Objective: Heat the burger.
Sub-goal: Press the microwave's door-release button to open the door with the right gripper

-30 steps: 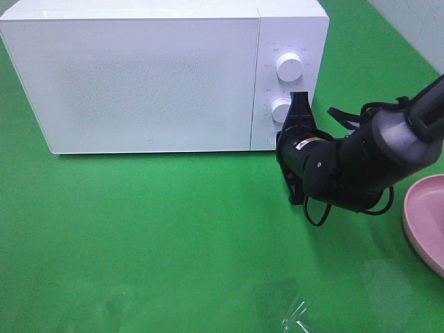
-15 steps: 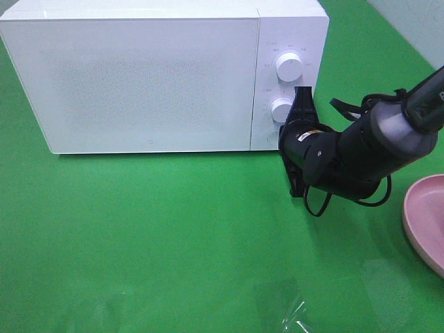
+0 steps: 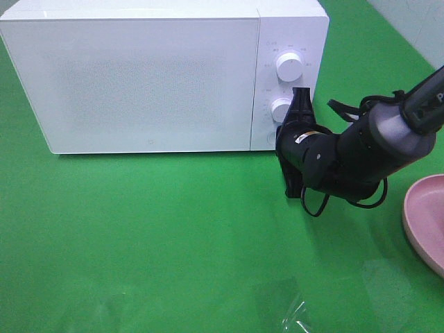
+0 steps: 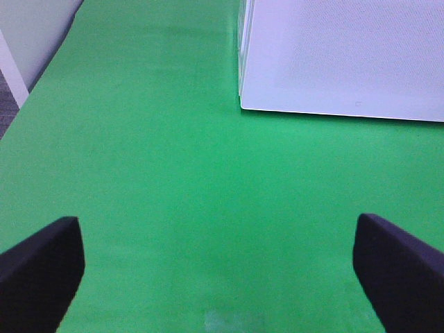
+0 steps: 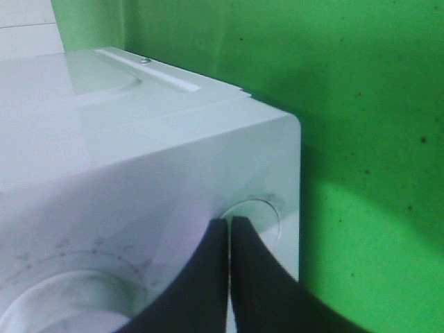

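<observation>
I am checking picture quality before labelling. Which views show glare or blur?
Exterior high: sharp, with pale glare on the green cloth low in the view. Left wrist: the left gripper has soft edges. Right wrist: the shut right gripper is blurred, and the microwave is glossy with reflections.

Faint print around the dials [image 3: 289,65] of the white microwave [image 3: 152,76] and a small sticker [image 3: 303,139] on the robot arm [image 3: 368,149] are too small to read.

The microwave [image 3: 149,76] has a smooth white casing with a soft gloss, and its door is finely speckled (a dotted, duller grain). The desk [image 3: 139,236] wears a matt green, cloth-like covering. The pink plate [image 3: 424,222] looks smooth and faintly shiny. The right hand [image 5: 227,225] is matt black plastic.
</observation>
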Robot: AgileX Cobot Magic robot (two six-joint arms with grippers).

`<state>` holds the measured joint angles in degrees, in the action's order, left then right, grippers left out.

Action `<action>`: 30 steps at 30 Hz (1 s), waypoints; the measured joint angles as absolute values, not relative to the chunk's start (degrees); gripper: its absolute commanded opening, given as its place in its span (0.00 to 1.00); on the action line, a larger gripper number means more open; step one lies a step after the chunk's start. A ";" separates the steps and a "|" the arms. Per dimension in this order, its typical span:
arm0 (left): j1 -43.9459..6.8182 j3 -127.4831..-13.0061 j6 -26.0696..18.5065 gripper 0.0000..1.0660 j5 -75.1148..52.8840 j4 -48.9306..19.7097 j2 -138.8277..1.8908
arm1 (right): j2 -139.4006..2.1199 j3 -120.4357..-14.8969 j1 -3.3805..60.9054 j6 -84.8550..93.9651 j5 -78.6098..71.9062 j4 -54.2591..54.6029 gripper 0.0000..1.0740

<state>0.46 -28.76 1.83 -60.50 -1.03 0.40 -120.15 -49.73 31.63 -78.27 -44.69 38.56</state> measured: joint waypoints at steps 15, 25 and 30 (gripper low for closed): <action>0.46 -28.76 1.83 0.91 -60.50 -1.03 0.40 | -122.15 -51.05 31.86 -78.38 -47.15 38.56 0.00; 0.46 -28.76 1.83 0.91 -60.50 -1.03 0.40 | -123.87 -53.40 32.54 -77.18 -47.78 42.00 0.00; 0.46 -28.76 1.83 0.91 -60.50 -1.03 0.40 | -123.99 -54.09 32.89 -74.26 -48.64 43.66 0.00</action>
<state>0.46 -28.76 1.83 -60.50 -1.03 0.40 -123.99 -54.09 32.89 -74.26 -48.64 43.66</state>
